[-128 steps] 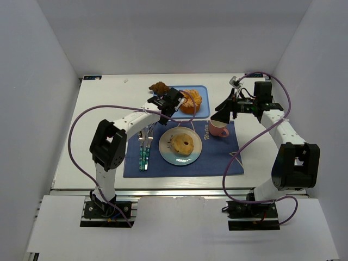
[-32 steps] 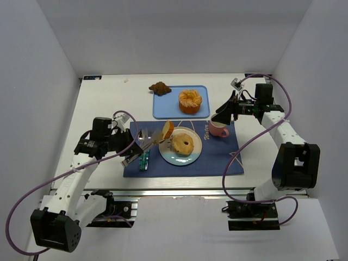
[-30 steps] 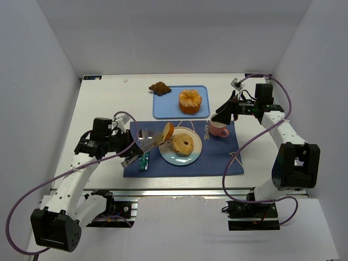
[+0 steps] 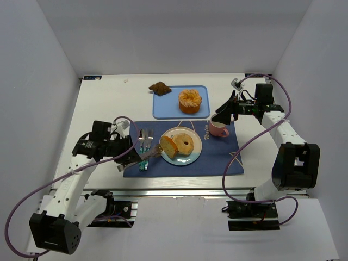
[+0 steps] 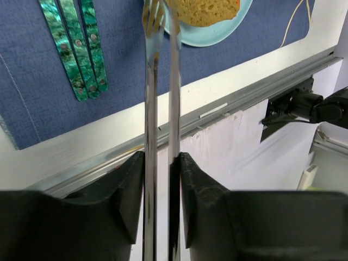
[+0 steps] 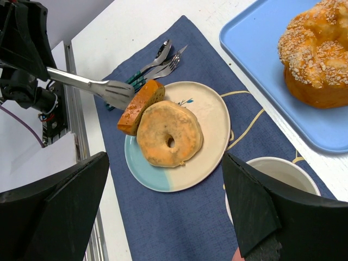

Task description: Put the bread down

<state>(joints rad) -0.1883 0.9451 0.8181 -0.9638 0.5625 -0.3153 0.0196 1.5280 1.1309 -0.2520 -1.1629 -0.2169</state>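
placemat (image 6: 163,228); right wrist: wedge (image 6: 140,106) against ring (image 6: 169,133)

A white tabletop (image 4: 103,103) stands boxed in by three plain, pale grey-white panels: a back wall (image 4: 174,32), a left wall (image 4: 32,109) and a right wall (image 4: 321,65), all smooth and matt. Along the tabletop's near edge runs a slotted aluminium rail (image 4: 179,192), with a flat white ledge (image 4: 179,228) just in front of it. The light is even and diffuse, casting only soft, faint shadows.
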